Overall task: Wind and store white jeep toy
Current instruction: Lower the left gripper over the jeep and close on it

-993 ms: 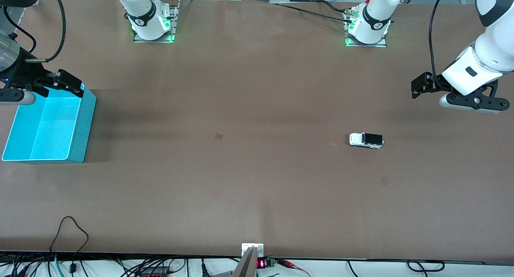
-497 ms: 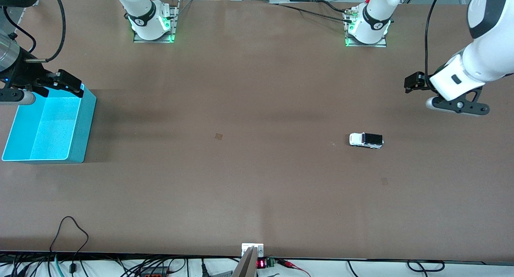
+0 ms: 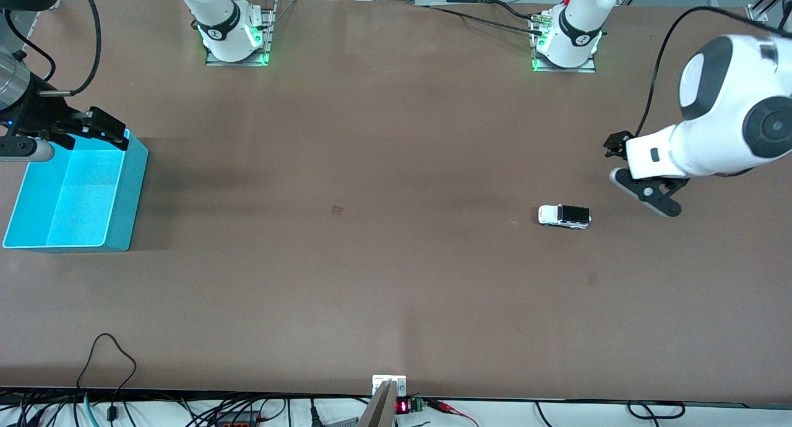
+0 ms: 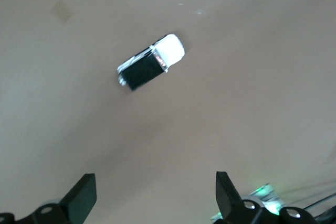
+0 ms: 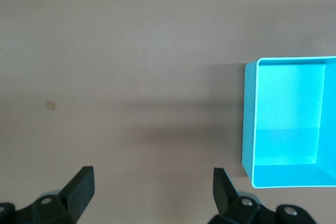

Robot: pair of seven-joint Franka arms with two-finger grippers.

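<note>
The white jeep toy (image 3: 563, 216) with its black roof stands on the brown table toward the left arm's end; the left wrist view shows it (image 4: 151, 62) lying at an angle. My left gripper (image 3: 626, 167) hangs open above the table beside the jeep, apart from it, and nothing sits between its fingers (image 4: 154, 182). My right gripper (image 3: 104, 130) waits open over the edge of a teal bin (image 3: 133, 192) at the right arm's end, with nothing in it (image 5: 152, 178).
The teal bin (image 5: 248, 119) shows a bare inside. Two small dark patches (image 3: 336, 210) (image 3: 593, 279) mark the tabletop. Cables (image 3: 111, 359) trail over the table edge nearest the front camera. The arm bases (image 3: 235, 37) (image 3: 566, 40) stand along the top.
My left arm has swung down and in toward the jeep, its wrist turning. The jeep, the bin and the right arm have not moved.
</note>
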